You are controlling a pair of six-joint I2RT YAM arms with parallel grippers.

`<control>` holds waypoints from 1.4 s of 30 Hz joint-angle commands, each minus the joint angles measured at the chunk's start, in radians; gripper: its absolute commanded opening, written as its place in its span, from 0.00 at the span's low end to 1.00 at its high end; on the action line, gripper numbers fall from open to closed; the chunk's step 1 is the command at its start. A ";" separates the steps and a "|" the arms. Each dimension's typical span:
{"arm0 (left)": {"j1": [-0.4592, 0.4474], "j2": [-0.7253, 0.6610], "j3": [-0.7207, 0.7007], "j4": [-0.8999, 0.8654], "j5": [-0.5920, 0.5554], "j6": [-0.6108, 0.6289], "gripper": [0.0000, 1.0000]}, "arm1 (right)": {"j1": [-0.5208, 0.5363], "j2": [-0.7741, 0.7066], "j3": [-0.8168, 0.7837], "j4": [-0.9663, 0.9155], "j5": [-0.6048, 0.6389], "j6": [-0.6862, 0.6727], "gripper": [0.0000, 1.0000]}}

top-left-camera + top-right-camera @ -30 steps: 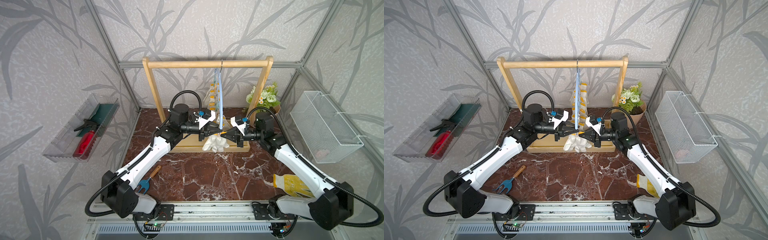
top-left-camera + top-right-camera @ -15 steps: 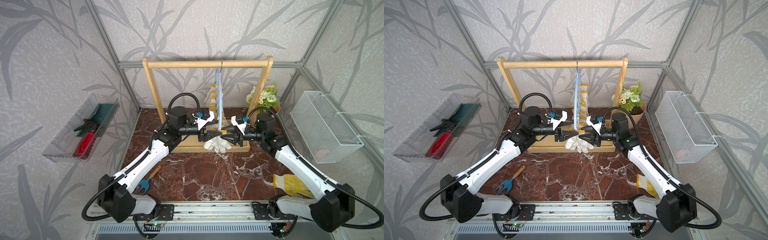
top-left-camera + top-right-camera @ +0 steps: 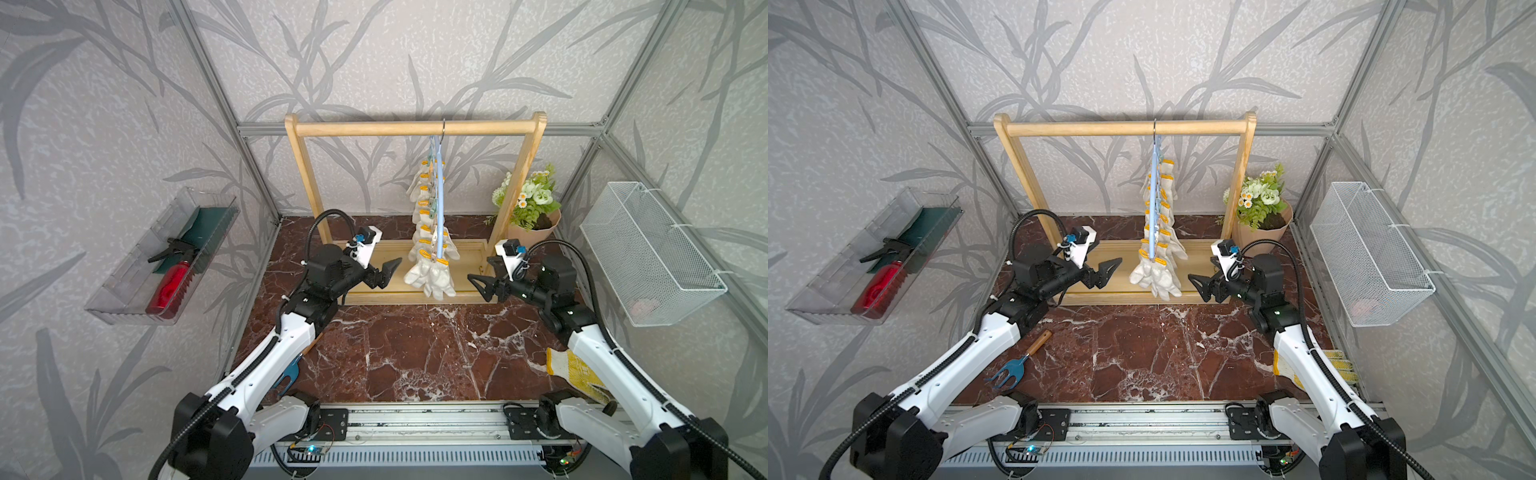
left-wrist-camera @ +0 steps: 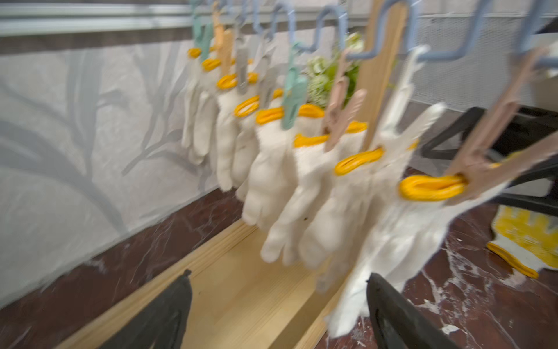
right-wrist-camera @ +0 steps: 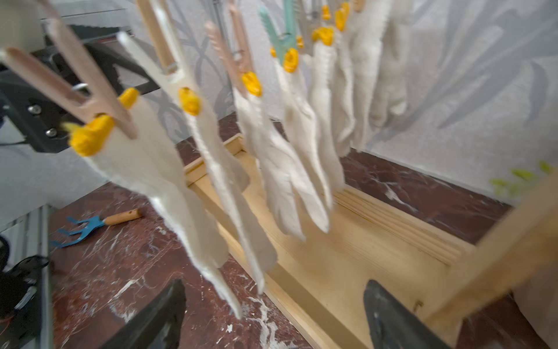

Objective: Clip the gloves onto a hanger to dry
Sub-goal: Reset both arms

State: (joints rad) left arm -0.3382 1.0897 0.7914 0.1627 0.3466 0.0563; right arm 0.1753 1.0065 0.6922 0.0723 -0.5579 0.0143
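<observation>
Gloves [image 3: 432, 266]: white with yellow-trimmed cuffs; they hung cuff-up in a row from the hanger, fingers drooping over the rack's base.
Hanger [image 3: 438, 195]: blue, hooked on the rack's top bar, seen edge-on in both top views.
Pegs [image 4: 291, 99]: teal, tan, grey and white, each biting a cuff as far as the blur allowed.
Left gripper [image 3: 390, 272]: released, jaws spread wide with nothing between them; it pointed at the front end of the row from the left, near it but apart.
Right gripper [image 3: 477, 286]: released too, jaws wide and empty; it faced the same gloves from the right, apart from them.
Rack [image 3: 411, 128]: wooden, 2 posts, 1 top bar and a flat base, standing at the back of the table.
Table [image 3: 415, 353]: dark red marble with white veins.
Yellow glove [image 3: 577, 372]: flat on the table by the right arm, partly hidden under it.
Rake [image 3: 1017, 365]: blue head, wooden handle, lying on the table beside the left arm.
Flowers [image 3: 532, 199]: in a wrapped pot at the back right corner, just beside the rack's right post.
Basket [image 3: 648, 249]: white wire, fixed to the right wall; a pinkish thing lay inside, too small to name.
Tray [image 3: 124, 307]: clear, on the left wall, holding a red bottle [image 3: 168, 286] with a black trigger.
Wrist views: both were blurred.
</observation>
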 commanded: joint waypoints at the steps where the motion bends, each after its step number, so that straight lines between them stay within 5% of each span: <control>1: 0.047 -0.059 -0.081 0.028 -0.237 -0.060 0.96 | -0.041 0.002 -0.048 0.095 0.158 0.100 0.92; 8: 0.135 -0.031 -0.236 0.123 -0.485 -0.015 0.97 | -0.055 0.088 -0.126 0.229 0.400 0.079 0.95; 19: 0.311 0.253 -0.364 0.483 -0.459 -0.014 0.98 | -0.071 0.309 -0.281 0.548 0.696 -0.056 0.96; 28: 0.344 0.484 -0.486 0.934 -0.415 -0.053 0.99 | -0.083 0.510 -0.359 0.925 0.661 -0.046 0.98; 30: 0.344 0.473 -0.492 0.920 -0.432 -0.063 0.99 | -0.083 0.593 -0.377 1.047 0.647 -0.052 0.99; 34: 0.350 0.471 -0.423 0.785 -0.552 -0.115 0.99 | -0.081 0.579 -0.348 0.968 0.672 -0.044 0.99; 42: 0.352 0.475 -0.421 0.791 -0.553 -0.111 0.99 | -0.082 0.577 -0.345 0.952 0.673 -0.044 0.99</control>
State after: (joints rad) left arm 0.0097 1.5635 0.3565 0.9485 -0.1768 -0.0303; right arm 0.0971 1.5806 0.3397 0.9821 0.0975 -0.0242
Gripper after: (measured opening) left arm 0.992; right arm 0.991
